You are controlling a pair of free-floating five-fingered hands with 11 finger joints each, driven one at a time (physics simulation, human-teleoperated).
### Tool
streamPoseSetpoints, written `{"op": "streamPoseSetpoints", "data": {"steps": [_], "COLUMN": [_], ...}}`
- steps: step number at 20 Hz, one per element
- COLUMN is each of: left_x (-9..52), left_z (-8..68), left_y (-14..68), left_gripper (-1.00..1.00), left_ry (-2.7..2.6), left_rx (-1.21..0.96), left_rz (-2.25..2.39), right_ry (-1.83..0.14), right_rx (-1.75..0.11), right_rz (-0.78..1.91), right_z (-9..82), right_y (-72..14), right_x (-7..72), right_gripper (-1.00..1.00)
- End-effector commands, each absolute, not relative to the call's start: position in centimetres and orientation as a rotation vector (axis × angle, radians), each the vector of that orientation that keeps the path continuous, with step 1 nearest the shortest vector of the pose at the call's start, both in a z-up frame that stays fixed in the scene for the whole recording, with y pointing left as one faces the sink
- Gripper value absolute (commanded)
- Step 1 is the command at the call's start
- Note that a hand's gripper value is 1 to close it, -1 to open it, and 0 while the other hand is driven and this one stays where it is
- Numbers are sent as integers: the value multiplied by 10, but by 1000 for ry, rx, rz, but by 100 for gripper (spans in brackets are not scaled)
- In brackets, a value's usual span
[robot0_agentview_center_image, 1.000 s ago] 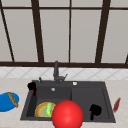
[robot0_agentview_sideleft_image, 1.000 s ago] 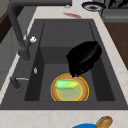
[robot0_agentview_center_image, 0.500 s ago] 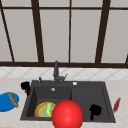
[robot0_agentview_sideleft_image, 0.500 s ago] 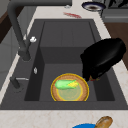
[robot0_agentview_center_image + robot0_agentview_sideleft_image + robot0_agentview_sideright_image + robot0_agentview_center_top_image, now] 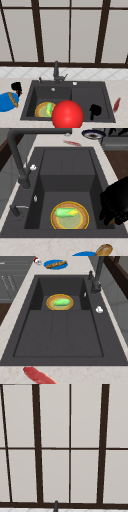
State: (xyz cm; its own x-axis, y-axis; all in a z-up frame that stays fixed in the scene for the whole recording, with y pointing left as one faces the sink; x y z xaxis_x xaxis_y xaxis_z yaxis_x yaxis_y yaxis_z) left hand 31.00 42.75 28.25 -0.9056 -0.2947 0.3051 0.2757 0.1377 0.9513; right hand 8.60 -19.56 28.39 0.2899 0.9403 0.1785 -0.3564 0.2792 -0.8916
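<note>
The left hand [image 5: 16,86] hangs at the far left over the table [image 5: 7,118], just beyond the blue plate [image 5: 5,103], which carries a brown roll [image 5: 12,99]; whether its fingers are spread or curled cannot be told. The sink [image 5: 75,84] lies to the right, with the tap [image 5: 56,72] on its far rim. Its left basin holds a yellow plate [image 5: 39,111] with a green piece [image 5: 49,108] on it. A red ball [image 5: 67,115] shows at the near rim, between the two sink halves. The right hand [image 5: 95,110] shows over the right half; its finger state cannot be told. A red strip [image 5: 116,104] lies on the table at the right. In the left side view, a hand [image 5: 117,200] hangs at the sink's right edge, fingers curled down over a red-yellow thing [image 5: 112,221]; which hand cannot be told.
</note>
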Motion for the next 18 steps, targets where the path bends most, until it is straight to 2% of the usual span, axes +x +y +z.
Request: {"op": "streamPoseSetpoints", "data": {"steps": [1,18], "left_x": [300,287], "left_z": [286,256], "left_y": [453,574], "left_gripper": [100,100], "left_ry": [-2033,-2020], "left_rx": [28,-23], "left_rz": [-1851,-1848], "right_ry": [-842,-842], "right_rx": [-857,-857], "right_rz": [1023,1023], "right_z": [284,284], "right_y": [-196,-196], "right_x": [86,86], "right_gripper": [0,0]}}
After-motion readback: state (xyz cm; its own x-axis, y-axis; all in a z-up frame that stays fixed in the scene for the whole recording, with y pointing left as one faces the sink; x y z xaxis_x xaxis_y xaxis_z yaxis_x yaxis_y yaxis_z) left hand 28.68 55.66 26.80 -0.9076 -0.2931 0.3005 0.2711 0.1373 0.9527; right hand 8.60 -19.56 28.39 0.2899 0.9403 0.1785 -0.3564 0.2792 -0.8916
